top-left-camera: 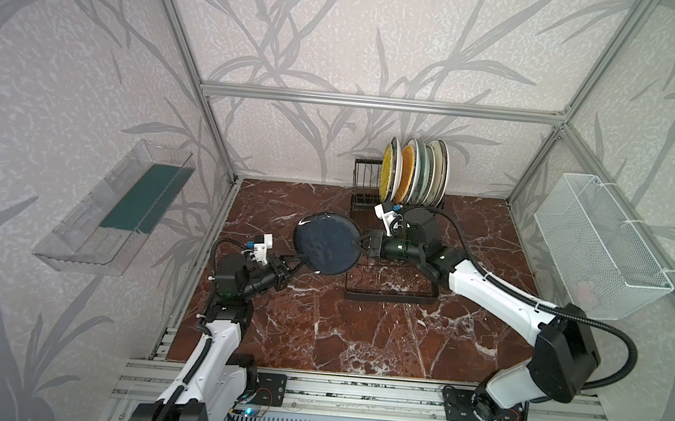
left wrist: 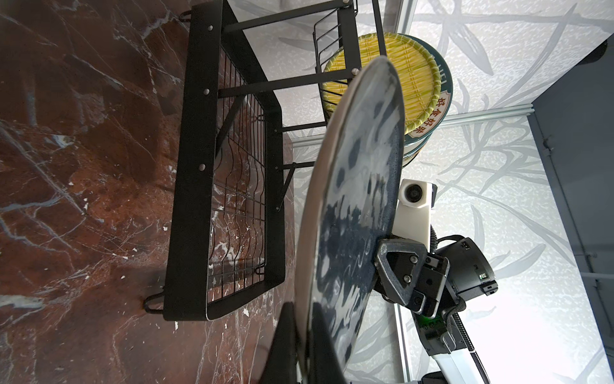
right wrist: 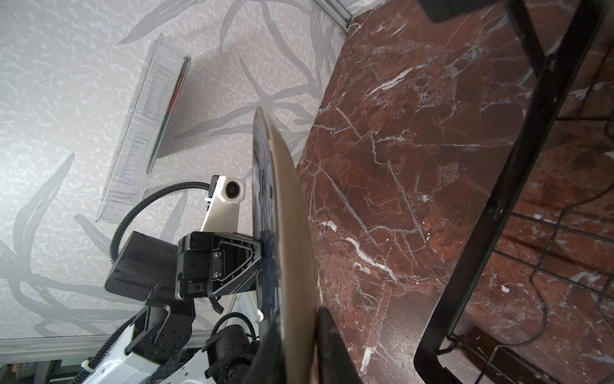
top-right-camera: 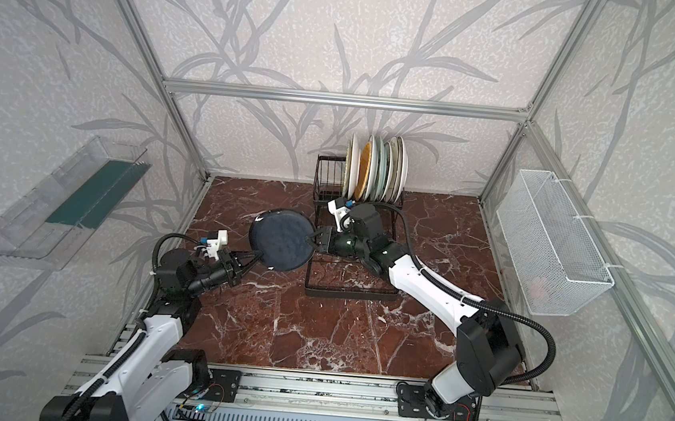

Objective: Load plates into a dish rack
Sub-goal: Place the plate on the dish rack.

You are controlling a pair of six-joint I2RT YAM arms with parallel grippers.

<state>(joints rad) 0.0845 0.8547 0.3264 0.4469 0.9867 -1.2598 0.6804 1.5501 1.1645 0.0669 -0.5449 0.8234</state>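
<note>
Dark plate held in the air above the table, nearly flat and face up, just left of the dish rack. The left gripper pinches its near rim and the right gripper clamps the opposite rim. The right arm hides part of the rack's tray, and other plates stand on edge at its far end.

The dark plate has a glossy, mottled blue-black glaze and a matt beige underside. Beside it, the rack is matt black metal wire and strip, standing on a polished, veined red-brown marble table.
</note>
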